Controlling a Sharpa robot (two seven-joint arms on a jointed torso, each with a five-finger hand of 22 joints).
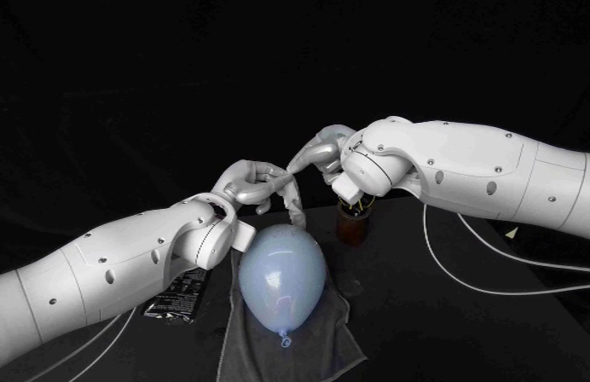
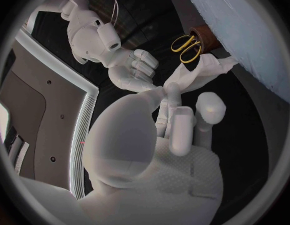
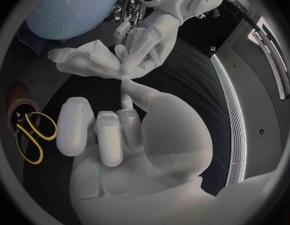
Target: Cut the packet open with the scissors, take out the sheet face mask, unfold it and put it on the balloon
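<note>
Nearest the robot, a grey cloth (image 1: 295, 348) lay spread on the black table (image 1: 467, 331). On it lay the pale blue balloon (image 1: 283, 275), lengthwise, with its knotted end toward the robot. Just to the balloon's left, partly under the left arm, a dark printed packet (image 1: 178, 295) lay flat on the table.

Above the balloon's far end the two hands met. The left hand (image 1: 256, 186) pinched the sheet mask (image 1: 295, 201) between its thumb and a fingertip, with its other fingers curled in. The right hand (image 1: 322, 152) pinched the same bunched edge from the other side, with one finger stretched to the mask and the rest folded against the palm.

The mask was white and thin. It was crumpled and not spread out. In the head view it hung as a narrow strip down toward the balloon's top, and whether it touched the balloon could not be told. In the left wrist view it fanned out from the pinch into a creased, pointed fold (image 2: 201, 72).

To the balloon's right a brown cup (image 1: 353, 227) stood upright on the table, with the yellow-handled scissors (image 2: 187, 47) standing in it, handles up. White cables (image 1: 492, 263) trailed from the right arm across the black tabletop. Behind everything the background was plain black.
</note>
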